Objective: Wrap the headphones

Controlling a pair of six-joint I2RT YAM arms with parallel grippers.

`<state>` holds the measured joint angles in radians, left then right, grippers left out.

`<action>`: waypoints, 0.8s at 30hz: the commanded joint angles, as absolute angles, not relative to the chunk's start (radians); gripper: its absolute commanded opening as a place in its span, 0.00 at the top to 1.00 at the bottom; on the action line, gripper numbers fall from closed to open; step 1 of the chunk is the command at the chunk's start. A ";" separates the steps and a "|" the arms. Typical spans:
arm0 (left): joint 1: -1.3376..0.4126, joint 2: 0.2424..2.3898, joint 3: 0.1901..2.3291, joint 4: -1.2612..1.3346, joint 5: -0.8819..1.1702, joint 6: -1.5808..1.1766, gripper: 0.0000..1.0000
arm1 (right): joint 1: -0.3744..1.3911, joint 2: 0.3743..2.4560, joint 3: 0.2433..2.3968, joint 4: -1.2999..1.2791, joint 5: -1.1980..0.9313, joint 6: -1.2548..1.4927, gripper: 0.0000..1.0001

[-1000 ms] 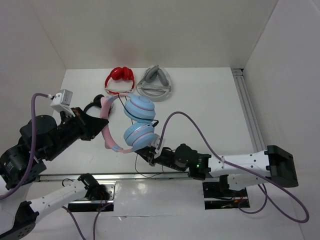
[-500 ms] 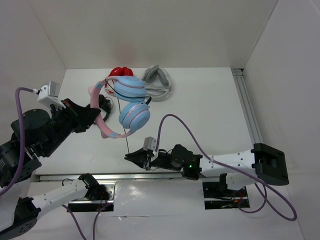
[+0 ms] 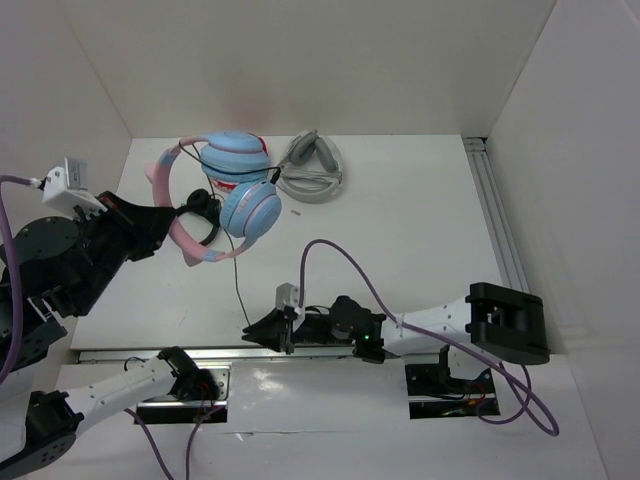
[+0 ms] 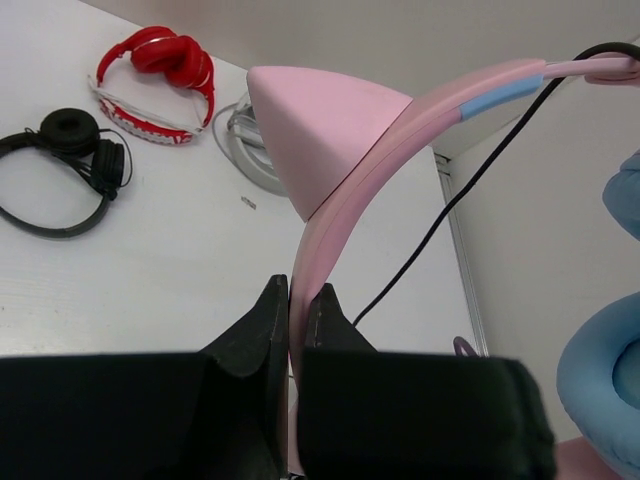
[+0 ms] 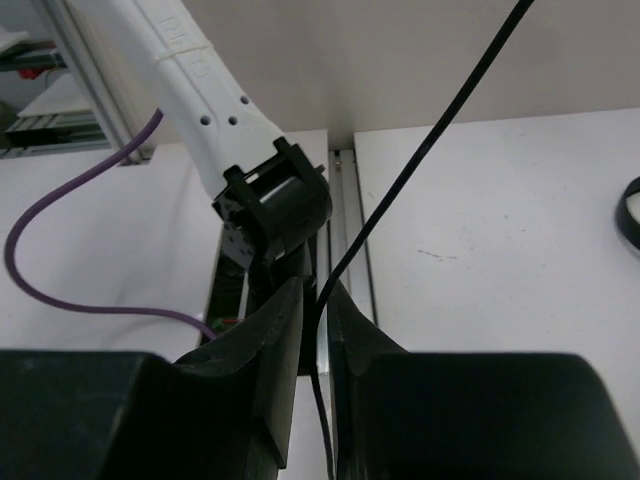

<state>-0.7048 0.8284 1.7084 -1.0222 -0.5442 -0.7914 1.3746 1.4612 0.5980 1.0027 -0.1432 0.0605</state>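
The headphones have light blue ear cups [image 3: 240,185] and a pink cat-eared headband [image 3: 178,243]. They hang in the air over the back left of the table. My left gripper [image 3: 180,220] is shut on the headband [image 4: 330,215], below the pink cat ear [image 4: 320,130]. The thin black cable [image 3: 237,280] runs down from the cups to my right gripper [image 3: 250,327], low at the near edge. In the right wrist view the right gripper [image 5: 315,300] is slightly open around the cable [image 5: 430,140], which passes between its jaws.
Red-and-white headphones [image 4: 155,70], grey headphones [image 3: 312,165] and small black headphones [image 4: 70,150] lie at the back of the table. A small loose piece [image 3: 297,211] lies near the grey ones. A metal rail [image 3: 495,220] runs along the right side. The left arm's white link [image 5: 190,60] is close to my right gripper.
My left gripper has lifted the headphones up and toward the back left. My right gripper has slid left along the cable toward the near edge, and the cable now hangs longer.
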 commanded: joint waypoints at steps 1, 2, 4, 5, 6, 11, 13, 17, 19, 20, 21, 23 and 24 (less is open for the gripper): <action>-0.701 0.824 1.744 -0.928 -0.604 -0.824 1.00 | 1.393 1.494 0.569 1.187 -0.218 0.127 0.77; -0.701 0.824 1.744 -0.928 -0.617 -0.813 1.00 | 1.393 1.494 0.569 1.198 -0.227 0.138 0.77; -0.701 0.833 1.755 -0.928 -0.617 -0.813 1.00 | 1.404 1.519 0.569 1.210 -0.227 0.138 0.77; -0.701 0.833 1.755 -0.928 -0.627 -0.804 1.00 | 1.414 1.519 0.569 1.210 -0.227 0.138 0.77; -0.701 0.844 1.764 -0.939 -0.627 -0.804 1.00 | 1.425 1.532 0.569 1.210 -0.227 0.138 0.77; -0.701 0.862 1.782 -0.949 -0.660 -0.795 1.00 | 1.445 1.569 0.557 1.242 -0.207 0.149 0.77; -0.701 0.862 1.792 -0.950 -0.669 -0.785 1.00 | 1.445 1.580 0.545 1.261 -0.196 0.167 0.77; -0.701 0.871 1.792 -0.950 -0.701 -0.776 1.00 | 1.445 1.623 0.509 1.302 -0.172 0.187 0.78; -0.701 0.882 1.792 -0.959 -0.713 -0.767 1.00 | 1.445 1.646 0.509 1.327 -0.172 0.196 0.84; -0.701 0.882 1.804 -0.959 -0.713 -0.767 1.00 | 1.445 1.660 0.497 1.336 -0.172 0.205 0.92; -0.701 0.882 1.804 -0.959 -0.728 -0.756 1.00 | 1.445 1.660 0.497 1.351 -0.172 0.206 0.92; -0.701 0.891 1.822 -0.959 -0.767 -0.743 1.00 | 1.454 1.671 0.488 1.361 -0.184 0.215 0.98; -0.701 0.891 1.822 -0.959 -0.781 -0.729 1.00 | 1.454 1.680 0.488 1.373 -0.184 0.215 0.98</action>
<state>-0.7048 0.8928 1.7660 -1.0740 -0.7010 -0.7361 1.4395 1.6638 0.4984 1.2392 -0.1852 0.1993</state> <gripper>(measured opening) 0.108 0.039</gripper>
